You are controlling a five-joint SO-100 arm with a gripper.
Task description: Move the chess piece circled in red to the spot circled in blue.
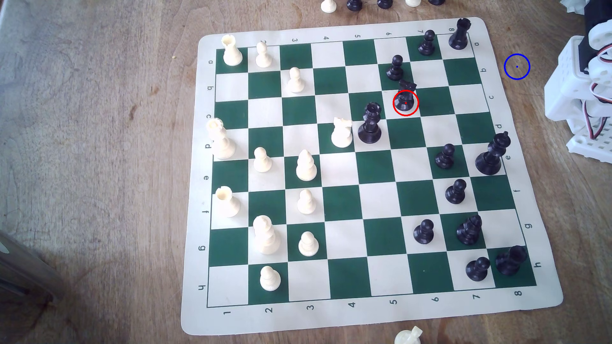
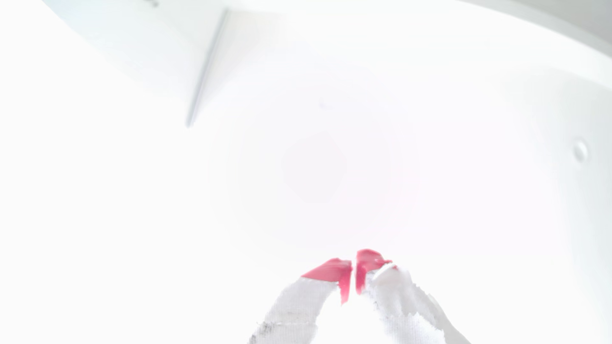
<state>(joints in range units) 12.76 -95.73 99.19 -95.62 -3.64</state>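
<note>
My fingers (image 2: 353, 276) appear in the wrist view as two white, cloth-wrapped prongs with red tips. The tips sit almost together, with only a thin slit between them, and nothing is held in that slit. Everything beyond them in that view is washed out to white glare.

In the exterior view, the white base of my arm (image 1: 583, 96) stands at the right edge, on the brown wooden surface (image 1: 99, 132), just past the right border of the chess mat (image 1: 357, 317).

The black knight (image 1: 406, 97) stands upright inside a red ring on a white square in the far right part of the board, in row c, column 6. A black pawn (image 1: 395, 68) stands on the next square toward the far edge, close to the knight's head. A tall black queen (image 1: 371, 124) stands on the near-left diagonal square, near the knight. A cream-white knight (image 1: 341, 132) stands just left of that queen. The squares to the right of the black knight are bare out to the mat's edge.

The blue ring (image 1: 517, 66) lies on bare wood off the mat, just beyond its right border beside row b, between the mat and my arm's base. It is to the right of the black knight and slightly farther away. A black rook (image 1: 459, 34) stands in the far right corner square, left of the ring and farther off.
</note>
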